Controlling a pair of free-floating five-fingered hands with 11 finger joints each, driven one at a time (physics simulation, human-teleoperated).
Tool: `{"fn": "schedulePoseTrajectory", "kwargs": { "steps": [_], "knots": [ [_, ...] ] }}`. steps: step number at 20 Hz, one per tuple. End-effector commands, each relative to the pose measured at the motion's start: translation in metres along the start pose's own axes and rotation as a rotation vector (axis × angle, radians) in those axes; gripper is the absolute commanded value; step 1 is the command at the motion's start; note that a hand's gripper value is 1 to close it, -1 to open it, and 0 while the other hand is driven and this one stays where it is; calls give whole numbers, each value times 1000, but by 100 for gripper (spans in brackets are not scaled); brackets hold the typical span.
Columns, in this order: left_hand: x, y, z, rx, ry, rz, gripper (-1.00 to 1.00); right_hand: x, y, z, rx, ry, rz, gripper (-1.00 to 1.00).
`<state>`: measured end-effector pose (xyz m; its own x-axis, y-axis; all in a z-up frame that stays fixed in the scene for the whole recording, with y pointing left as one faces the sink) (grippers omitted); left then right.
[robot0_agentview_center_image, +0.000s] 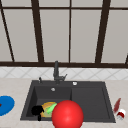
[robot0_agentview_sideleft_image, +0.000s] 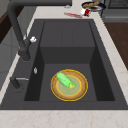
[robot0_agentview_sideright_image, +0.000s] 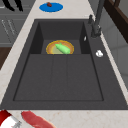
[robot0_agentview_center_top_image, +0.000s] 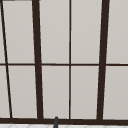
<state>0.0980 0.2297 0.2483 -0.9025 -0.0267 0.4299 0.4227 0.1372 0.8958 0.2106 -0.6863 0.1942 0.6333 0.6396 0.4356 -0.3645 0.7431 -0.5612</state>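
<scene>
In the front view the left robot hand, its grip impossible to tell, hovers at the sink's front-left edge beside the plate bearing a green vegetable, partly behind a red ball; the left side view shows the plate in the basin.

In the left basin of the sink, a plate, with a cucumber lying on it. At the front rim, just left of the plate, a hand. Right of that hand, before the sink, a ball. Behind the basin, a tap. On the counter left of the sink, a disc; right of it, a bottle lying down.
</scene>
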Motion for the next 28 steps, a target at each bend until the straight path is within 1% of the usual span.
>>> {"fn": "schedulePoseTrajectory", "kwargs": {
  "steps": [1,3,7,8,11,14,15,16,17,21,25,26,27,28],
  "knots": [
    [0,0,0,0,0,0,0,-20,3,22,-30,18,33,-100],
    [0,0,0,0,0,0,0,-28,12,30,-63,21,32,-100],
    [0,0,0,0,0,0,0,-49,37,39,-154,49,53,-100],
    [0,0,0,0,0,0,0,-48,45,40,-179,60,65,-100],
    [0,0,0,0,0,0,0,-49,60,45,-249,85,142,-100],
    [0,0,0,0,0,0,0,-40,73,39,-290,145,207,-100],
    [0,0,0,0,0,0,0,-39,74,33,-291,173,232,-100],
    [0,0,0,0,0,0,0,-40,75,27,-271,195,244,-100],
    [0,0,0,0,0,0,0,-38,71,20,-251,194,237,-100],
    [0,0,0,0,0,0,0,-34,80,-7,-249,207,237,-100],
    [0,0,0,0,0,0,0,-31,84,-41,-218,210,247,-100],
    [0,0,0,0,0,0,0,-31,85,-48,-227,216,250,-100],
    [0,0,0,0,0,0,0,-32,87,-48,-236,237,265,-100],
    [0,0,0,0,0,0,0,-29,85,-50,-230,250,269,-100]
  ]
}}
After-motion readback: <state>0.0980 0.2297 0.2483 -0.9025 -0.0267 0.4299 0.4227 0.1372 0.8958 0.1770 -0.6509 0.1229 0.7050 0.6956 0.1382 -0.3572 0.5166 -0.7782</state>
